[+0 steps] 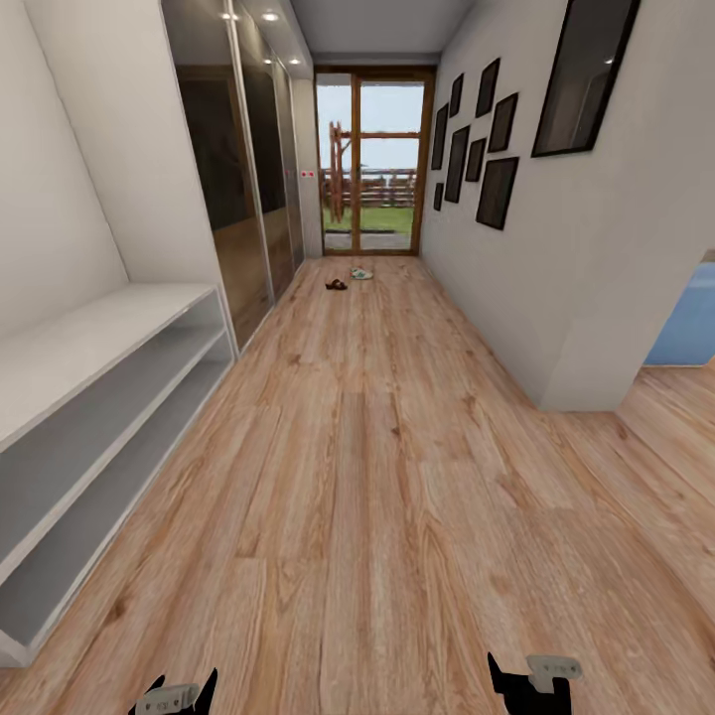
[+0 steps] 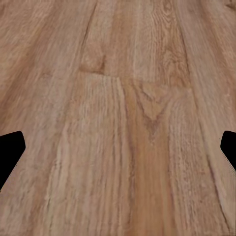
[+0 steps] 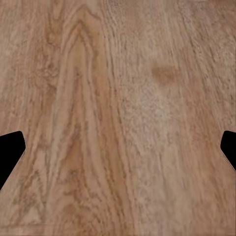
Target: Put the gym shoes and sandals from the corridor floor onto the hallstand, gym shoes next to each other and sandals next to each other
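Note:
Far down the corridor, near the glass door, a dark brown sandal (image 1: 337, 285) lies on the wood-plank corridor floor (image 1: 377, 477). Just right of it sits an off-white gym shoe (image 1: 361, 274) with green touches. They are too small to tell how many of each lie there. The light-grey hallstand (image 1: 89, 417) with two open shelf slots runs along the left wall. My left gripper (image 1: 177, 693) and right gripper (image 1: 534, 679) hang low at the head view's bottom edge. In the wrist views, the left gripper (image 2: 118, 147) and right gripper (image 3: 118, 147) stand open over bare planks, holding nothing.
Mirrored wardrobe doors (image 1: 243, 169) follow the hallstand on the left. A white wall with dark picture frames (image 1: 482, 139) bounds the right, ending at a corner (image 1: 571, 397) that opens to a side room with a blue object (image 1: 685, 328). A glass door (image 1: 372, 164) closes the far end.

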### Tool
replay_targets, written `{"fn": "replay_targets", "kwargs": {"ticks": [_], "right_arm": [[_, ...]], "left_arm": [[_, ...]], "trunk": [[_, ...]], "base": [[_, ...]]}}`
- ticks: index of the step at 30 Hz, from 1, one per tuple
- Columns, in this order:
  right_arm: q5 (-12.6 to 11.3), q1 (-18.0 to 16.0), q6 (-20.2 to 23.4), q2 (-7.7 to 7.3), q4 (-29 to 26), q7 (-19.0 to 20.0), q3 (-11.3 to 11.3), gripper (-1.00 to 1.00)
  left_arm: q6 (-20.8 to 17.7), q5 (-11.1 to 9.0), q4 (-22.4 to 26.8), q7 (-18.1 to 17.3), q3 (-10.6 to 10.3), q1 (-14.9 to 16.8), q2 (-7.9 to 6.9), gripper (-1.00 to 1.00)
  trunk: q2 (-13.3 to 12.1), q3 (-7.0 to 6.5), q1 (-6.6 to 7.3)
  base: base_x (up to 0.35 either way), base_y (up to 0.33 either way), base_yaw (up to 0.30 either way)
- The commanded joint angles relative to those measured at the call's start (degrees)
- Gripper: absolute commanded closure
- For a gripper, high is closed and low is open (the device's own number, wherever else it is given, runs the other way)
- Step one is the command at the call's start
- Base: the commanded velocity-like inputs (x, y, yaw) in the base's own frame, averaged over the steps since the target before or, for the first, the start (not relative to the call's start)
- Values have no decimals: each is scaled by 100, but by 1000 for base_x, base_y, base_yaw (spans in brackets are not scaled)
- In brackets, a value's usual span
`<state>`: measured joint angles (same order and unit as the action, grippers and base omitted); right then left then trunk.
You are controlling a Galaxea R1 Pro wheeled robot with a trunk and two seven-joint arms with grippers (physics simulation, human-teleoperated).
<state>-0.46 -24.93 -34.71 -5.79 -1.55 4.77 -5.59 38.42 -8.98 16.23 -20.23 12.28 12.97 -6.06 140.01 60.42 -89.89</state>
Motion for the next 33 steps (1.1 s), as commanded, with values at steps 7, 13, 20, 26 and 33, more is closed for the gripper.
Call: {"fn": "replay_targets", "kwargs": {"ticks": [7,13,20,26,33], "right_arm": [[-7,-3,-18,-1,6,50,-48,-100],[-7,-3,-18,-1,6,50,-48,-100],[-7,-3,-18,-1,6,50,-48,-100],[-7,-3,-18,-1,6,50,-48,-100],[-7,-3,-18,-1,6,50,-48,-100]], "left_arm": [[-1,-60,-4,-59,11,3,-2,-100],[-1,-60,-2,-59,11,3,-7,-100],[-1,-60,-4,-59,11,3,-9,-100],[-1,-60,-3,-56,11,3,-17,-100],[-1,-60,-5,-53,11,3,-18,-100]], "trunk": [[2,5,-2],[2,5,-2],[2,5,-2],[2,5,-2],[2,5,-2]], "base": [[338,0,0],[338,0,0],[338,0,0],[338,0,0],[338,0,0]]}}
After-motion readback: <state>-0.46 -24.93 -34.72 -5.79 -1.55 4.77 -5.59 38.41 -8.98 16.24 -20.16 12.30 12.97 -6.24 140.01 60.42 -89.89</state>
